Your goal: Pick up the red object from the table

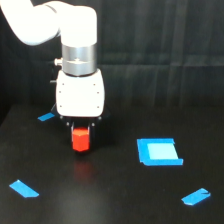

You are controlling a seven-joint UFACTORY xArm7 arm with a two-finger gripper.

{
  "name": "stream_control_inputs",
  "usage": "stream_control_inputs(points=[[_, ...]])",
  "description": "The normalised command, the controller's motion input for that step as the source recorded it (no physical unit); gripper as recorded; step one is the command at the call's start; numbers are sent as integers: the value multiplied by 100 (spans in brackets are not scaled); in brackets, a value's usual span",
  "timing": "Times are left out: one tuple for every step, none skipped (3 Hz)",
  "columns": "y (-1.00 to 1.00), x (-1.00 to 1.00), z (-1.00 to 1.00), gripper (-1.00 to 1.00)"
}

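Observation:
The red object [80, 140] is a small red-orange block held between the dark fingers of my gripper [80, 134], in the exterior view's left half. It hangs a little above the black table [110, 195], with a faint red reflection on the surface beneath it. The gripper is shut on the block; its fingertips are visible on either side of the block, below the white gripper body [80, 94].
A blue square patch [159, 151] lies to the exterior view's right of the gripper. Blue tape strips lie at the back left [46, 117], front left [23, 188] and front right [196, 197]. A black curtain forms the backdrop.

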Motion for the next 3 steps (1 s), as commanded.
stream_control_inputs(points=[[-1, 0, 96, -94], [-9, 0, 93, -100], [5, -2, 96, -91]])
